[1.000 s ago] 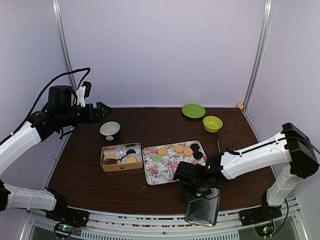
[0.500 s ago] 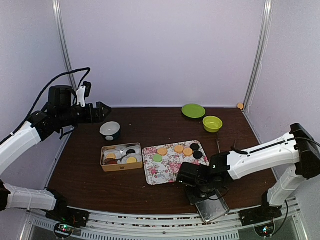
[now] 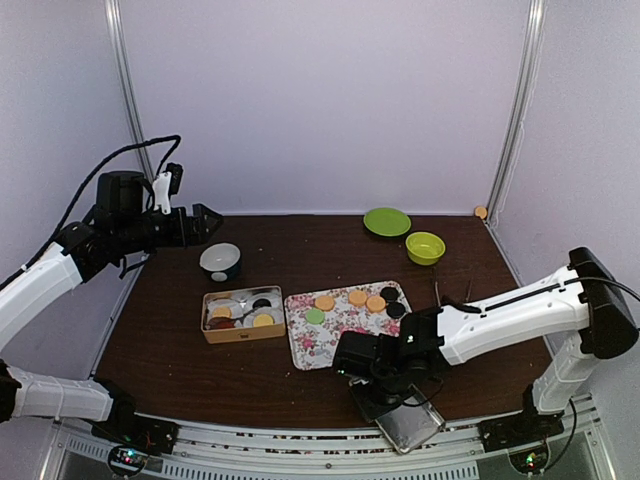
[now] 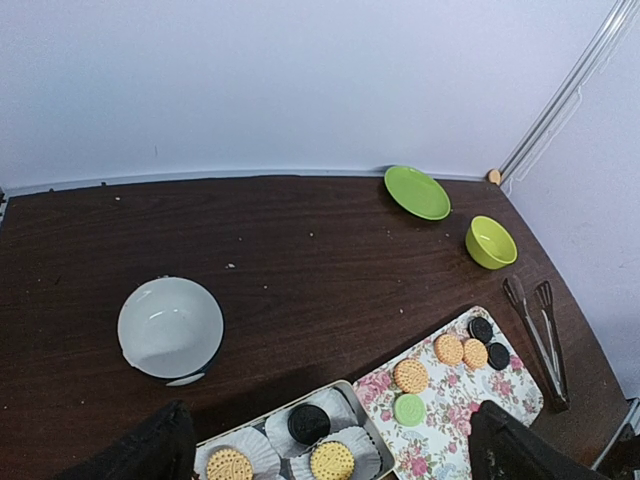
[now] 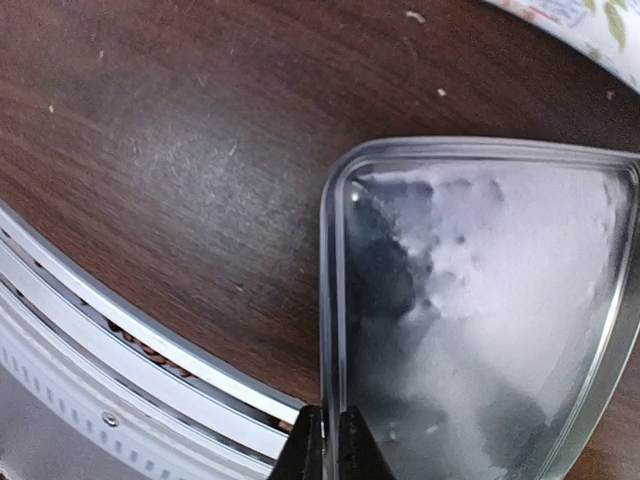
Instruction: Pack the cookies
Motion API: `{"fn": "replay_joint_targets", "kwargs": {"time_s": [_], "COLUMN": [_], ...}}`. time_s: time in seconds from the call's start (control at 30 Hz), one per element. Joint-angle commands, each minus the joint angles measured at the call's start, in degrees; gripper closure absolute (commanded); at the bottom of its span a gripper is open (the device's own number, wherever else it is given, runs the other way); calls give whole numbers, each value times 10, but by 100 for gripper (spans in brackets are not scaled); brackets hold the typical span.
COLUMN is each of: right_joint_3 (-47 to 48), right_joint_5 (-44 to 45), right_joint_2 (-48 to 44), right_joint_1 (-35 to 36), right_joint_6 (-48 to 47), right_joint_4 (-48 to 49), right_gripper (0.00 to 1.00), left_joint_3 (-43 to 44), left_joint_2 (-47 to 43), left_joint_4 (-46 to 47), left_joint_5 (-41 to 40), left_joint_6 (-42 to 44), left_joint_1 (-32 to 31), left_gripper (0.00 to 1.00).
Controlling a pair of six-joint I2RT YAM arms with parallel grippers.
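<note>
The right jaws are clamped tight on the rim of the metal lid [image 5: 480,300], at the near edge of the surface [image 5: 170,150]. Since a second ago that wrist has slid left, and the lid has swung round and now sits lower and flatter. The left jaws stand fully spread with nothing between them, high over the back-left corner, unmoved. The cookies [image 3: 358,297] lie as before. Some are on the flowered tray [image 3: 330,340] and others sit in paper cups [image 3: 225,303] inside the open tin [image 3: 243,333] beside it.
</note>
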Motion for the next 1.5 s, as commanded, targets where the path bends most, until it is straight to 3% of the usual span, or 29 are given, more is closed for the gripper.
{"fn": "replay_joint_targets", "kwargs": {"time_s": [0.0,0.33,0.63,0.77,1.07,1.47], "right_joint_3": [9,14,30,27,25,191], "right_joint_5": [10,13,7,10,22,47], "right_joint_2": [17,27,58,66,50,-69], "right_joint_1": [5,15,30,32,34,28], "right_joint_6": [-13,-15,-14,-15,-9,-51], "right_joint_4": [-20,-27,-20,-23,-29,-169], "right_gripper": [89,73,71,76,100,100], "left_joint_3": [14,13,13,13,13,13], "left_joint_2": [4,7,6,5,3,-1], "left_joint_4": [29,29,29,29,29,29], "left_joint_5": [8,10,8,7,6,-7], "left_joint_6": [-3,-4,-4,-4,-3,-1], "left_joint_1": [3,3,4,4,3,4], "left_gripper": [3,2,2,2,2,2]}}
